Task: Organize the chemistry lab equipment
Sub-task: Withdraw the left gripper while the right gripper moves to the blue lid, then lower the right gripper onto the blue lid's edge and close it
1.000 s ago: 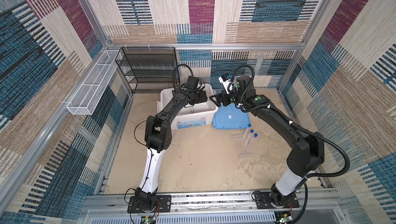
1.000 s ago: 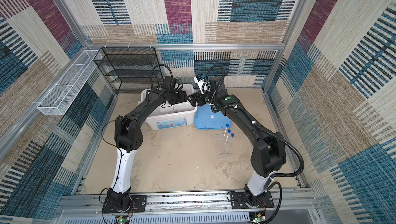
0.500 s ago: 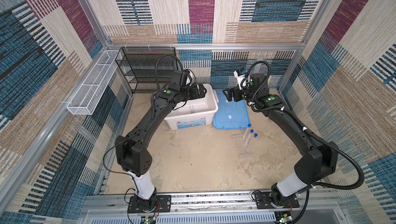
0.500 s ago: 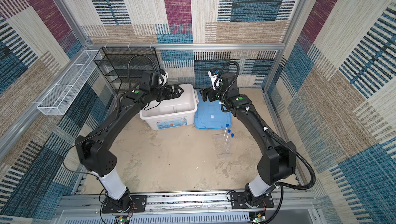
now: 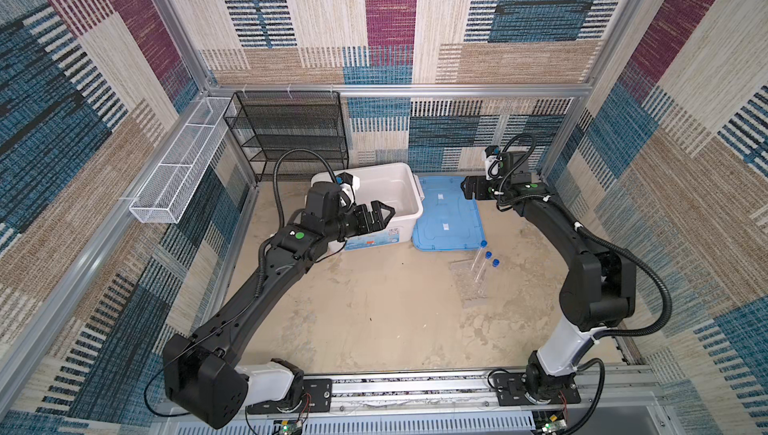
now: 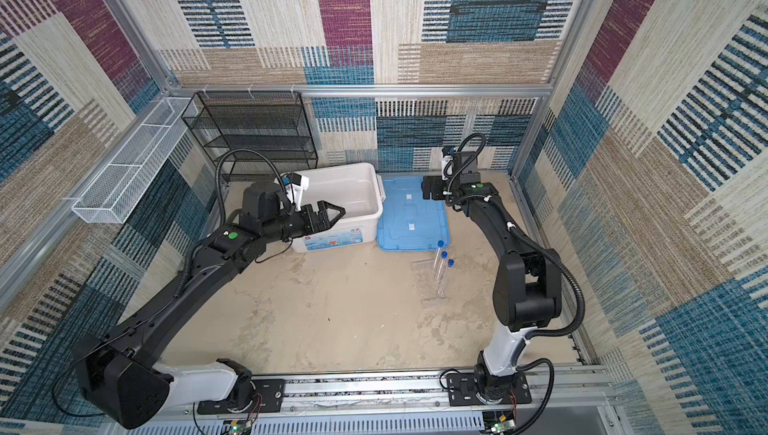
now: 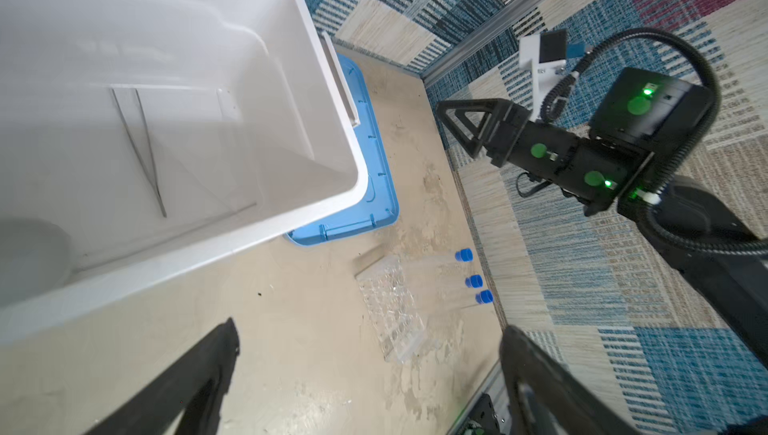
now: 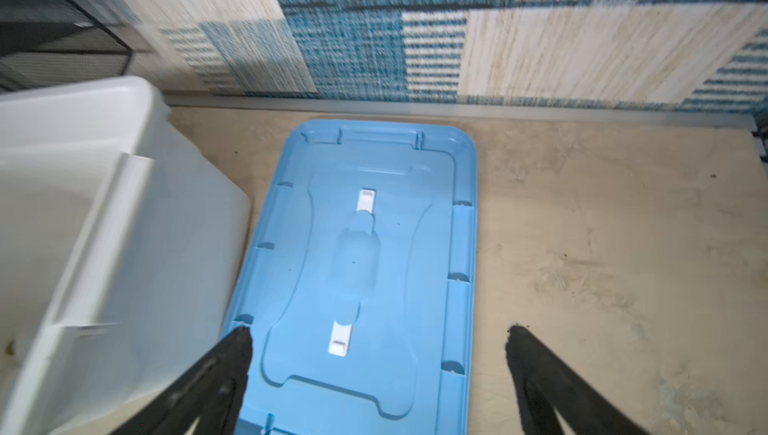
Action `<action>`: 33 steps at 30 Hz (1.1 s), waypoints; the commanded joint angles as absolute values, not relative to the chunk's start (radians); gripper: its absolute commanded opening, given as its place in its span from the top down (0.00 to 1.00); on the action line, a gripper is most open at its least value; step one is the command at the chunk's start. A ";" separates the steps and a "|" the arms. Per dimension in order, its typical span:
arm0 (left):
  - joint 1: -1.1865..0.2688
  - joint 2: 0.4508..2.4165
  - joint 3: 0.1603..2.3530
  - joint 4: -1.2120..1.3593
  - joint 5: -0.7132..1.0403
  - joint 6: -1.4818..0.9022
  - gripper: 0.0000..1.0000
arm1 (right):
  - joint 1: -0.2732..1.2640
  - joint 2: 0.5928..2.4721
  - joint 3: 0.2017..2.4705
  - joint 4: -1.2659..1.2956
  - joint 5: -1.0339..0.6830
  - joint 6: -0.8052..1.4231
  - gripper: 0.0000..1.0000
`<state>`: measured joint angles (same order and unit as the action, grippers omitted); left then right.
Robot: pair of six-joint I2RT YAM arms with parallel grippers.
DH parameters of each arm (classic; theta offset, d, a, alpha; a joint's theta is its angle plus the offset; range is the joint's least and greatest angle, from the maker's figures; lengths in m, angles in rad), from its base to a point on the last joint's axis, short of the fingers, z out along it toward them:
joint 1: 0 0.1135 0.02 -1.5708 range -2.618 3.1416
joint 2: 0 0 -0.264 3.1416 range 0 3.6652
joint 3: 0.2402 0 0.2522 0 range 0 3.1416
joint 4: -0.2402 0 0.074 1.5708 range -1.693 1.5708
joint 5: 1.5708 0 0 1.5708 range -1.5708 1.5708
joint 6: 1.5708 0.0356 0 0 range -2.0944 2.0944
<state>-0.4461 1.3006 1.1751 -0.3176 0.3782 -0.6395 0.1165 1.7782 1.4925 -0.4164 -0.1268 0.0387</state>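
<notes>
Right of centre: three clear blue-capped tubes, bodies barely visible on mottled desk; left claw, right claw both apart, empty.

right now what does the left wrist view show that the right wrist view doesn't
Only the left wrist view: metal tweezers lying inside the white box, three blue-capped test tubes, a clear rack and the right hand. Only the right wrist view: a corner of the black mesh shelf. Both: the white box with the blue lid lying beside it.
</notes>
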 commanded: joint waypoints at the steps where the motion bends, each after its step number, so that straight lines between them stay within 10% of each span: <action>1: -0.452 1.287 1.106 -0.227 0.439 -0.712 0.00 | 0.102 1.831 1.486 -0.400 -0.054 0.001 0.11; 13: -0.464 1.269 0.975 -0.142 0.468 -0.761 0.00 | 0.059 2.033 1.507 -0.382 -0.052 -0.023 0.46; 33: -0.466 1.239 0.911 -0.112 0.459 -0.773 0.02 | 0.045 2.141 1.512 -0.368 -0.051 -0.037 0.71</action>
<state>-0.4648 1.2469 0.9123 -0.1390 0.4545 -0.7818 0.0452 2.1353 1.5078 -0.3874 -0.0502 -0.0277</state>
